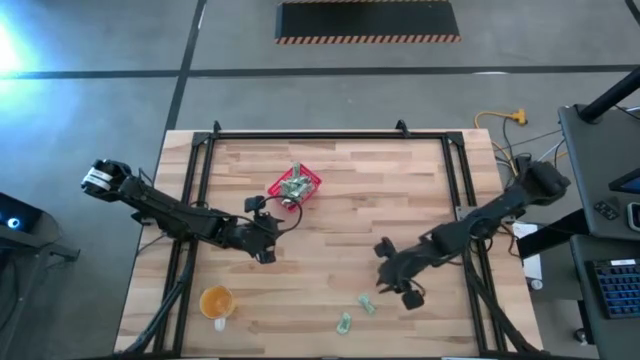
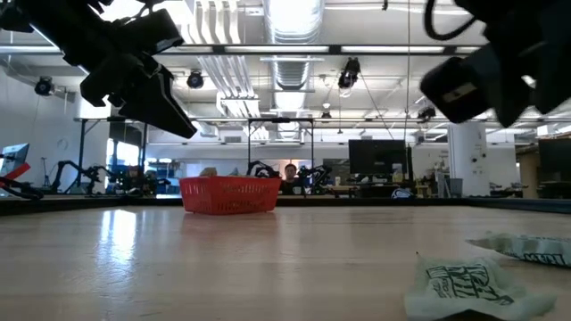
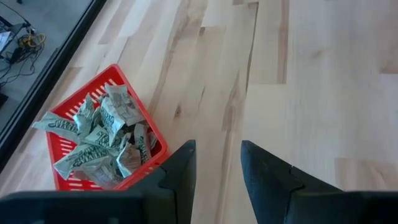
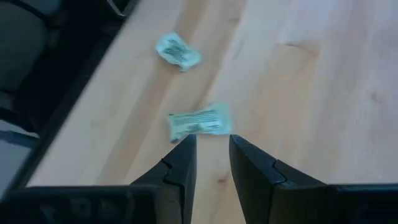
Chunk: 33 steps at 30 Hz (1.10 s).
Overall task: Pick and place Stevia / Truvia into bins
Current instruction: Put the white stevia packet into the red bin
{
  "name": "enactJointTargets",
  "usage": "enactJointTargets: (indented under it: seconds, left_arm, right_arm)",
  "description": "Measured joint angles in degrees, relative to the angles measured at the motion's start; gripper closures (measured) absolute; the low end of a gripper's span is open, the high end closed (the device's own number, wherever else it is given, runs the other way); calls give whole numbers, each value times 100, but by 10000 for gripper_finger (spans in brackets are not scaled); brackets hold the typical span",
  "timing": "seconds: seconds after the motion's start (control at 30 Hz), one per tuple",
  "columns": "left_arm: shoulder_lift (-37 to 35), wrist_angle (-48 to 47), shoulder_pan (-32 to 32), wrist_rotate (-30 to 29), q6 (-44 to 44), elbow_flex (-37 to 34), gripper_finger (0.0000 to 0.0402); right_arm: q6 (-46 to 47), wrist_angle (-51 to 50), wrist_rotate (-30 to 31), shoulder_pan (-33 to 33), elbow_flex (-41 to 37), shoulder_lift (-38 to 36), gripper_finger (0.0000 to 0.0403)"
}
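Two loose packets [image 1: 367,305] [image 1: 344,323] lie lower centre; right gripper [image 1: 392,287] hovers above them, jaws narrowly apart, empty; left gripper [image 1: 263,243], jaws parted, empty, beside red basket [image 1: 312,181].

An orange cup [image 1: 216,301] stands near the front left corner of the wooden table [image 1: 340,240]. Far off beyond the table, a person [image 2: 288,176] sits among desks and monitors [image 2: 378,158].
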Motion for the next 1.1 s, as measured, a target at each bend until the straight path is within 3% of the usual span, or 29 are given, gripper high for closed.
enactJointTargets:
  seconds: [0.13,0.33,0.6,0.7,0.9,1.1]
  left_arm:
    - [0,38,-1,52,-4,-2,292]
    - [268,974,-36,1339,321,-9,292]
    - [1968,4108,-153,3431,1810,97,292]
    - [2676,4700,-195,3721,2120,396,292]
    - [3853,4631,-227,4017,2321,1375,292]
    - [4327,3120,-259,4190,2413,2403,292]
  right_arm:
    - [269,1106,23,274,-750,-191,316]
    - [461,2711,55,505,-1486,-33,316]
    - [460,3061,445,669,-1431,314,316]
    - [460,3095,447,719,-1323,480,316]
    - [460,3074,441,801,-1202,788,316]
    - [731,3075,443,806,-1200,993,316]
